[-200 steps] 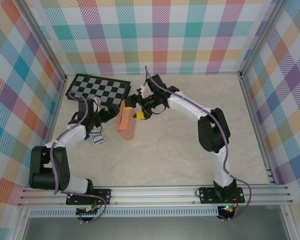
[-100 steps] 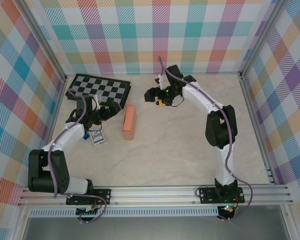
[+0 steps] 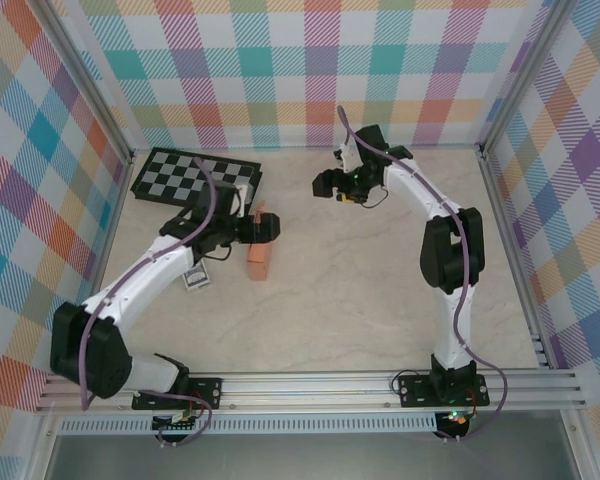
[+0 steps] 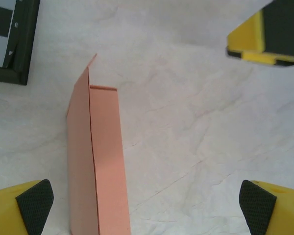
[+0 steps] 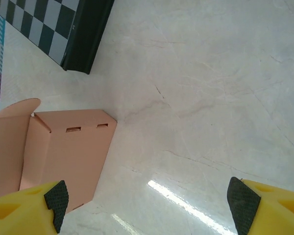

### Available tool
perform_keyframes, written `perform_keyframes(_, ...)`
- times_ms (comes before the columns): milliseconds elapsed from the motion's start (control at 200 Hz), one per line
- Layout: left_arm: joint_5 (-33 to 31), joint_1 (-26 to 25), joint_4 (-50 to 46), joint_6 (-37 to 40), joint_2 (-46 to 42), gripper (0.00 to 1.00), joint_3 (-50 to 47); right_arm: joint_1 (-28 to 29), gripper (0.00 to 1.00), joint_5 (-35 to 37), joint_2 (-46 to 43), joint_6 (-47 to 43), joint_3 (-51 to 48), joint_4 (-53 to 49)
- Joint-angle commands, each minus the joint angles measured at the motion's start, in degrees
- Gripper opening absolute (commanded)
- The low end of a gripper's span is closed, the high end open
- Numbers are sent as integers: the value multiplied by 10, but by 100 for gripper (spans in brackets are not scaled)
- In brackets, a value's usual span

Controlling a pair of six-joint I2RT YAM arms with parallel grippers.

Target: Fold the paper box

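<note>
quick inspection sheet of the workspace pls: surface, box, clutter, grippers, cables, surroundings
surface: pale marbled tabletop, no spills seen
job's things: paper box, salmon-orange, partly folded, end flap open, not held
clutter: checkerboard at far left; small blue-and-white item by the left arm
grippers: left gripper open, box close to one pad; right gripper open, apart from the box
cables: purple cables run along both arms, no snag seen
surroundings: plaid walls, aluminium frame
</note>
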Motion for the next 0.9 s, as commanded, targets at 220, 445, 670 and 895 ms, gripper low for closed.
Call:
perform_keyframes(220,-167,-57,-111,12,91,100,67,-2,87,-3,-39,2,-55,18)
perform_keyframes(445,-173,-73,-114,1,128,84,79,-6,87,-6,-41,8,-63,20)
perform_keyframes(670,-190,-71,-144,41,152,76,100,-11,87,-12,-48,8,-69,17)
perform_keyframes(895,-141,-66,-134,80,166,67,100,-18,87,-20,-60,14,-85,23)
